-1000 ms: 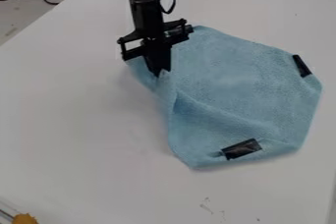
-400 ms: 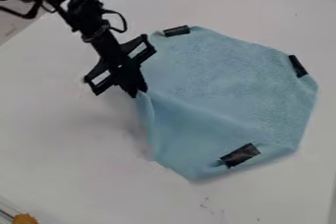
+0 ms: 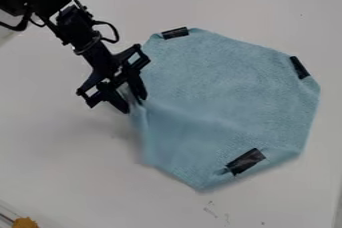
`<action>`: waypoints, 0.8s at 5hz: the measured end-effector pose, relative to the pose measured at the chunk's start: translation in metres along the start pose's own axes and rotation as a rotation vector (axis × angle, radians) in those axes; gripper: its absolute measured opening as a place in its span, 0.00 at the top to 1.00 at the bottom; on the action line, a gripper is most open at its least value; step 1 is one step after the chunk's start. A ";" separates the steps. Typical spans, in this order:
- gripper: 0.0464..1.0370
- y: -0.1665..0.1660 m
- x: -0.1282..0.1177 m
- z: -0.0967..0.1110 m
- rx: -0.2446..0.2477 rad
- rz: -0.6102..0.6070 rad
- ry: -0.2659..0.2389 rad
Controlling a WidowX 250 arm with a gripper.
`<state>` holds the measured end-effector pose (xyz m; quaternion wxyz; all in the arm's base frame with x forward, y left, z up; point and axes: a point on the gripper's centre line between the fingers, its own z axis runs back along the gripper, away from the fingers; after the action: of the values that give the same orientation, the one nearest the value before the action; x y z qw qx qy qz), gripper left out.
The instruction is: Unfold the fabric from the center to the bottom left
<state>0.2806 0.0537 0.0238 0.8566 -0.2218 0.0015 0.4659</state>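
The black gripper [image 3: 135, 104] hangs at the left edge of the light blue fabric [image 3: 214, 92], its two fingers spread apart. Part of the fabric's left edge lies close to the fingertips, slightly raised between them. Most of the cloth is spread on the table in a many-sided shape, with soft creases towards the lower left. Black tape patches mark its upper left [image 3: 175, 33], its right side [image 3: 299, 67] and its bottom [image 3: 246, 161], where the edge looks folded over.
The white table [image 3: 60, 157] surrounds the fabric. An orange-yellow object [image 3: 25, 222] sits at the bottom left corner. Dark items stand beyond the table's far edge at the top right.
The gripper has moved down and left, drawing the fabric's left edge outward, and its fingers have since opened. The upper left tape has come into view and the lower edge has shifted downward.
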 end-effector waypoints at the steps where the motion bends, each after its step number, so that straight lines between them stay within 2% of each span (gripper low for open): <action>1: 0.16 0.011 0.000 0.006 0.007 0.028 -0.013; 2: 0.02 0.020 -0.002 0.010 0.063 0.075 -0.008; 4: 0.03 0.026 -0.007 0.018 0.218 0.186 0.014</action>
<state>0.2519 0.0677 0.0317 0.8288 -0.1295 0.0788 0.5387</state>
